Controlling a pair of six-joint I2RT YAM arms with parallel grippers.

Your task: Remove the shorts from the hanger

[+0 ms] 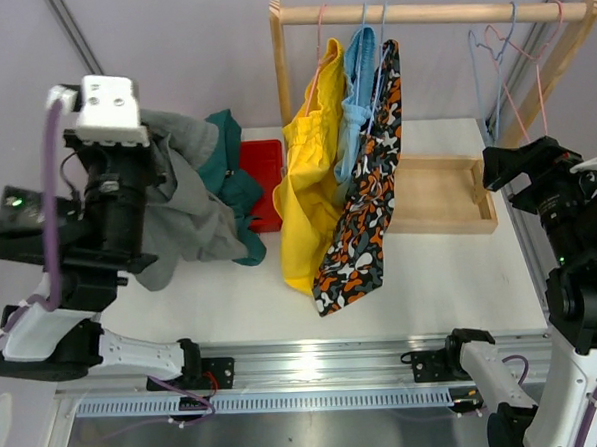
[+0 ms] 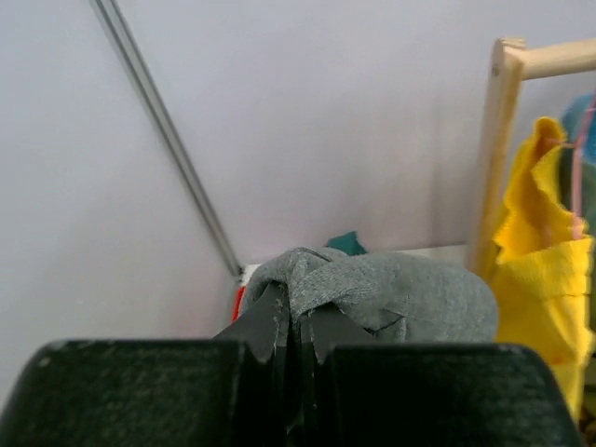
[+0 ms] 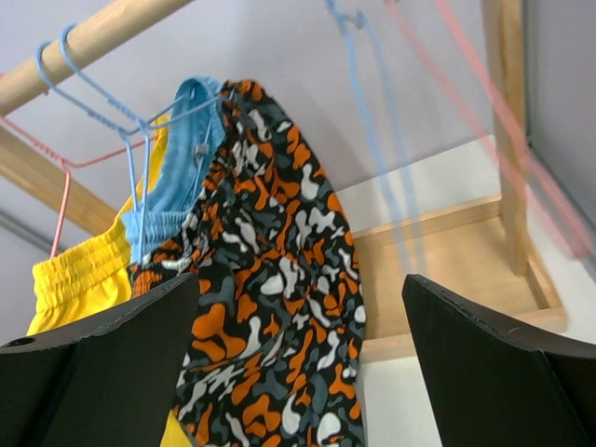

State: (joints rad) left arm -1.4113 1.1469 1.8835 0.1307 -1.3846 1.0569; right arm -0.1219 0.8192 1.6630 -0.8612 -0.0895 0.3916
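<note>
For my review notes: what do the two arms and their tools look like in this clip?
The left arm and right arm are black-bodied with white lower links. The left carries a white block and a purple cable; small green lights glow on each. The right tool has broad matte black wedge fingers.

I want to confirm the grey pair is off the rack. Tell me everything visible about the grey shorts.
The grey shorts are soft, heathered grey knit, crumpled, with no hanger visible. A fold is pinched between the shut fingers of the left gripper, and the rest drapes down at the left side of the table, away from the wooden rail. They overlap the dark teal shorts. Whether the lower end rests on the table is unclear.
</note>
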